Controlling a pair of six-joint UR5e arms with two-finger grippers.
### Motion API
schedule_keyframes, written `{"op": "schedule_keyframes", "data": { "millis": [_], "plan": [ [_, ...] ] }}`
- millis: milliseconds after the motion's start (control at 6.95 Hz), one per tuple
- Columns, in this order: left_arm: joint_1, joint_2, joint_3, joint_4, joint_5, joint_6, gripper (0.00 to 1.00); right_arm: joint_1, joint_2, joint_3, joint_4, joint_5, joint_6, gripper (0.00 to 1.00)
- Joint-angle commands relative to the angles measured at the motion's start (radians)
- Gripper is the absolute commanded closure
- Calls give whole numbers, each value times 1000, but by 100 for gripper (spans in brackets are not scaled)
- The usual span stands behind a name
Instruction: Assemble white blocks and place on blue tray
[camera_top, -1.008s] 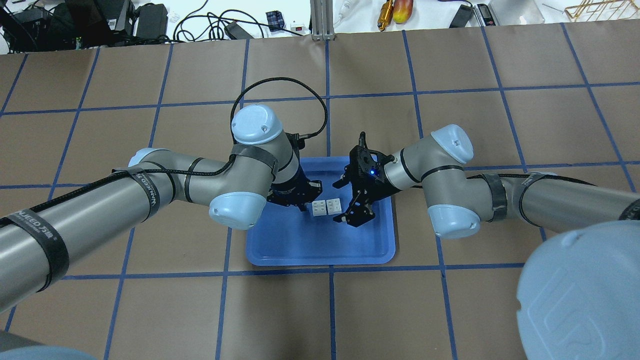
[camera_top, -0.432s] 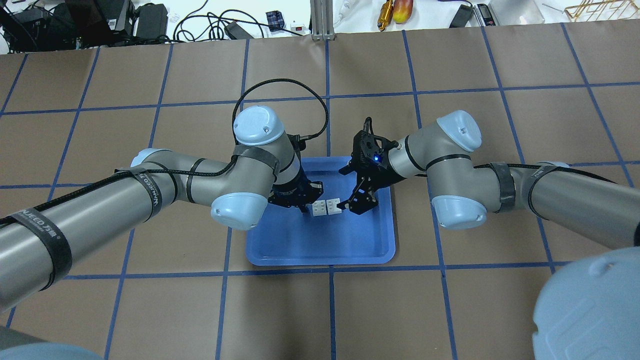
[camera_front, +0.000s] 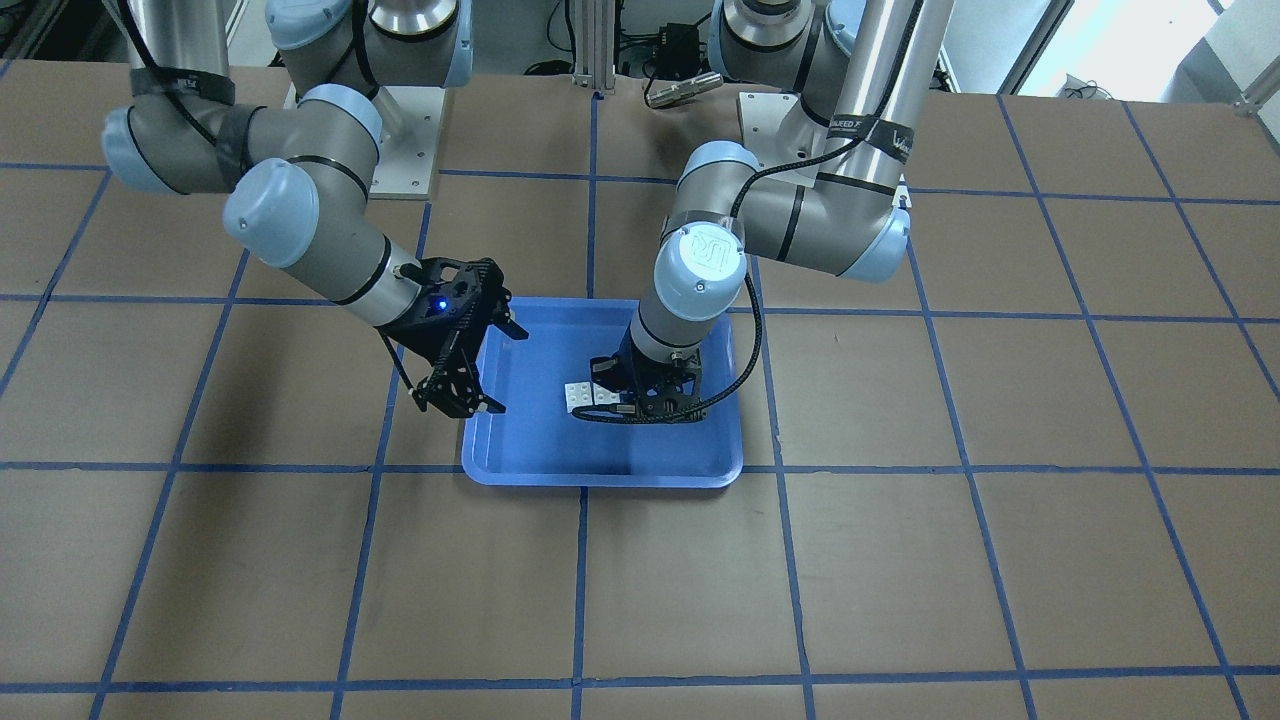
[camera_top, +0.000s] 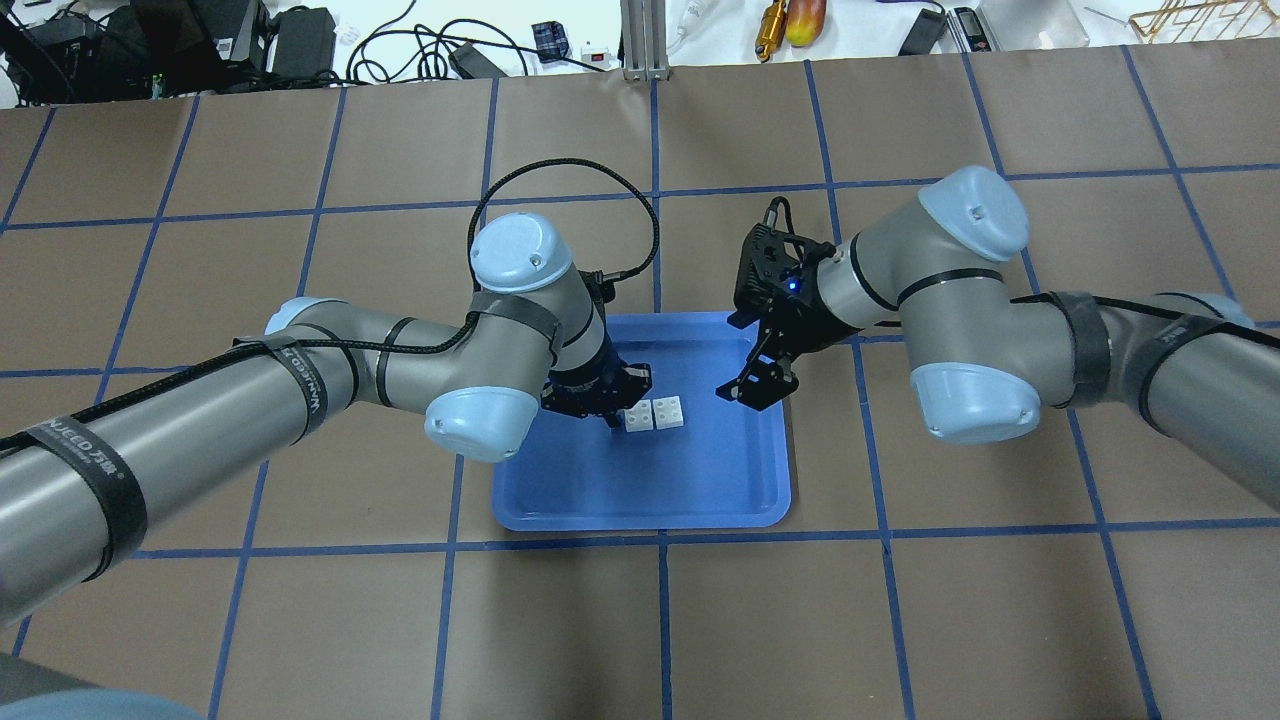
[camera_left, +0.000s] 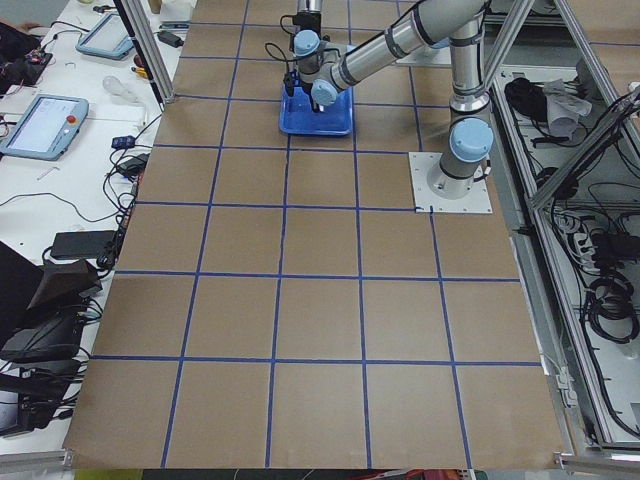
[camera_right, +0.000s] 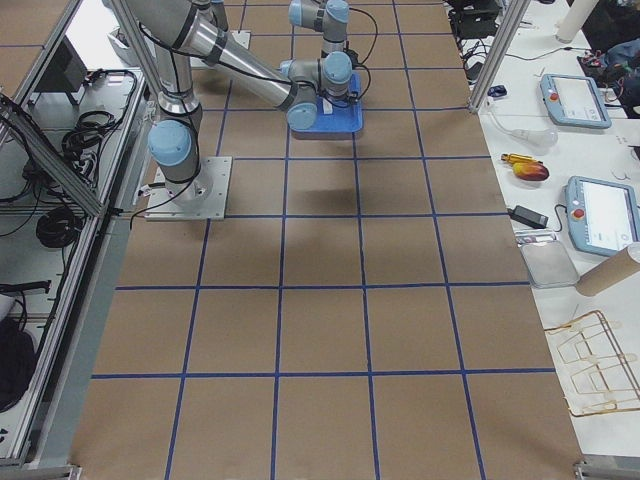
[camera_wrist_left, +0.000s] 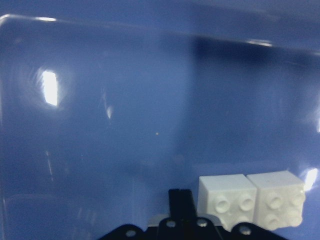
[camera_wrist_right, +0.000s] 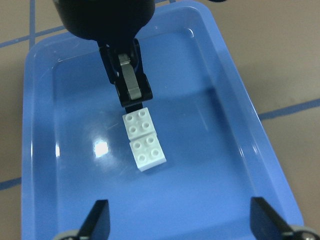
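The two white blocks lie joined side by side on the floor of the blue tray. They also show in the front view, the right wrist view and the left wrist view. My left gripper is low in the tray. Its fingers stand together against the left end of the blocks, not around them. My right gripper is open and empty. It hangs above the tray's right rim, apart from the blocks, with its fingertips spread wide.
The tray sits on a brown table with a blue tape grid. A black cable loops from the left wrist. Clutter lies beyond the far table edge.
My right gripper has drawn back up and to the right, away from the blocks. The left gripper and the joined blocks have stayed in place.
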Motion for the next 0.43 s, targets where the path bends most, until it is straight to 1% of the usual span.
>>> {"op": "schedule_keyframes", "data": {
  "millis": [0,144,288],
  "plan": [
    [-4,3,1,0,-21,-9,96,-20,-114,-111,277,-127,65,0],
    [-5,3,1,0,-21,-9,96,-22,-125,-198,389,-211,131,0],
    [-11,3,1,0,-21,-10,96,-19,-125,-299,457,-220,186,0]
  ]
}}
